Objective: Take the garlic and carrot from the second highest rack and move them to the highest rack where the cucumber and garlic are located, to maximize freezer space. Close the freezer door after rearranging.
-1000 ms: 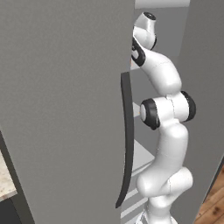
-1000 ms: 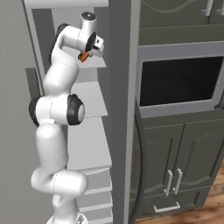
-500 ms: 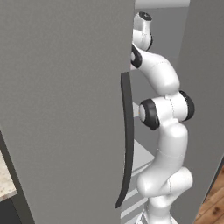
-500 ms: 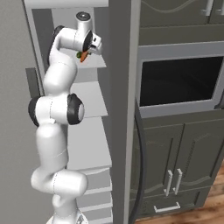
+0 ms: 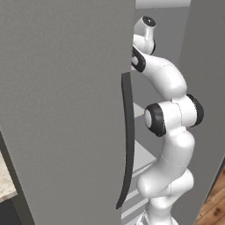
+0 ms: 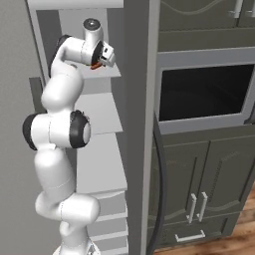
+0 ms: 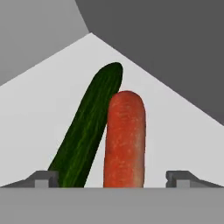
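The carrot (image 7: 124, 140) lies on the highest rack (image 7: 175, 131), touching the cucumber (image 7: 89, 127) so both share one shelf. The gripper (image 7: 113, 178) stands with jaws wide, clear of the carrot on both sides.

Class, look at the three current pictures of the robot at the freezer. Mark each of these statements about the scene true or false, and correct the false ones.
1. The carrot lies beside the cucumber on the highest rack. True.
2. The gripper is clamped shut on the carrot. False: its fingertips stand wide apart on either side of it.
3. The freezer door is closed. False: it stands open, with the arm reaching past it.
4. The cucumber is longer than the carrot. True.
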